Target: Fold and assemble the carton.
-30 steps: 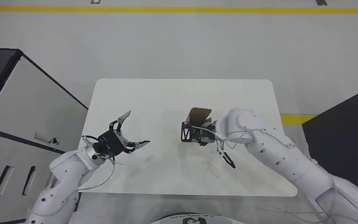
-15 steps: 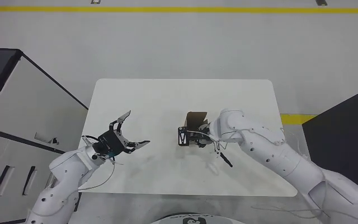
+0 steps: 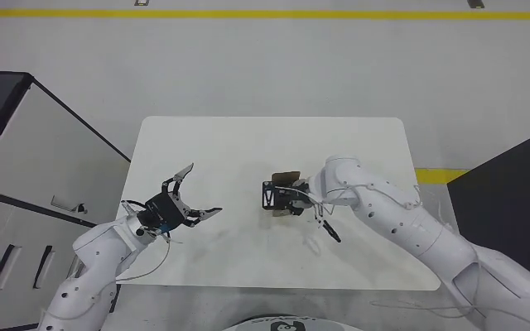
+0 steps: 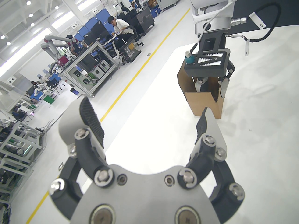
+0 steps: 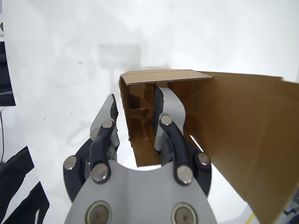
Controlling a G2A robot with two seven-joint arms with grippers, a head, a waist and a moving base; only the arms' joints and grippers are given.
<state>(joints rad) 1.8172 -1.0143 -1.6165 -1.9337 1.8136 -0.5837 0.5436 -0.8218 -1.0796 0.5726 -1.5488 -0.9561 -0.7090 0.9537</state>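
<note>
A small brown carton (image 3: pixel 286 177) stands open-topped near the middle of the white table (image 3: pixel 356 141), with one large flap (image 5: pixel 233 122) spread out to the side. My right gripper (image 3: pixel 280 199) comes down into it from above. It is open, straddling one carton wall (image 5: pixel 137 117), with one finger inside the box and one outside. In the left wrist view the carton (image 4: pixel 203 104) sits beneath the right gripper (image 4: pixel 210 87). My left gripper (image 3: pixel 199 192) hovers open and holds nothing over the table's left part, well clear of the carton (image 4: pixel 144 108).
A dark-edged cabinet (image 3: pixel 33 141) stands off the table's left side and a black panel (image 3: pixel 497 190) off its right. Bare table surface lies between the two grippers and along the far edge.
The right gripper has shifted slightly left with the carton, and the raised flap has folded lower. The left arm has stayed still.
</note>
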